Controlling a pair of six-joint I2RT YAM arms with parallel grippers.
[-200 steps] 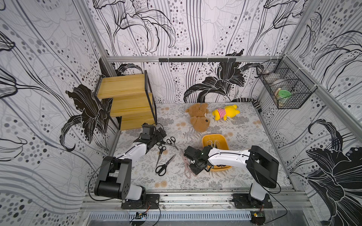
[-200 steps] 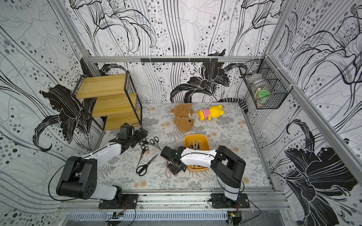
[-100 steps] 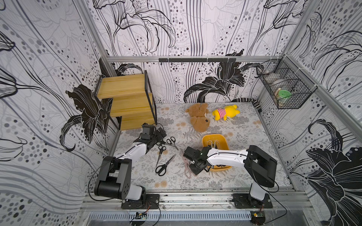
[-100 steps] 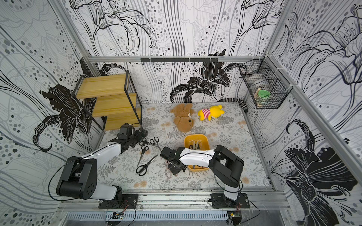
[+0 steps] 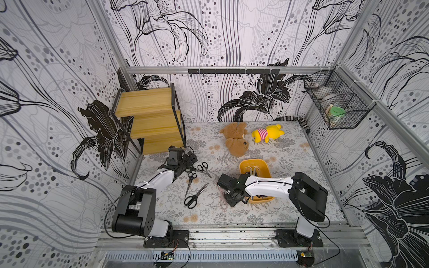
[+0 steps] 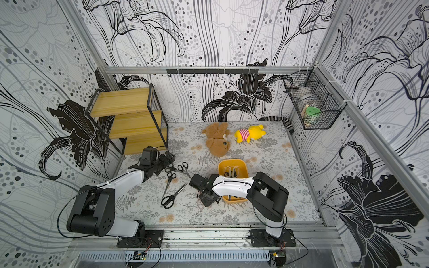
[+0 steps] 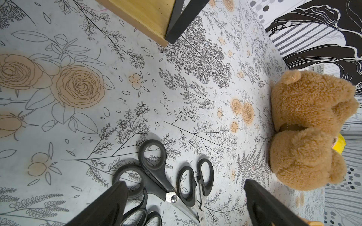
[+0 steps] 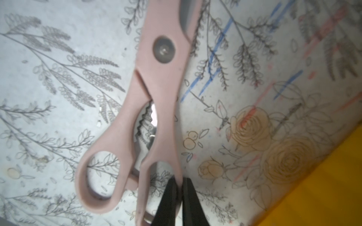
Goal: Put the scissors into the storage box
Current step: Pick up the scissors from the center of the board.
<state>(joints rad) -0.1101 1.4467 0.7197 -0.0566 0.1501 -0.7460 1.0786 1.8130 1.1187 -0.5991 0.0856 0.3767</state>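
Note:
The pale pink shears lie flat on the floral mat beside the yellow-orange storage box. My right gripper is shut on the rim of one of their handle loops. In both top views that gripper sits low at the box's near left corner. The box holds other scissors. Four black-handled scissors lie on the mat in front of my left arm. My left gripper hangs open over two of those pairs' handles, gripping nothing.
A brown teddy bear and a yellow plush toy lie at the back of the mat. A stepped wooden shelf stands at the back left, close to my left gripper. A black wire basket hangs on the right wall.
My right gripper's jaws have closed onto the pink shears' handle loop. Both arms have hardly shifted.

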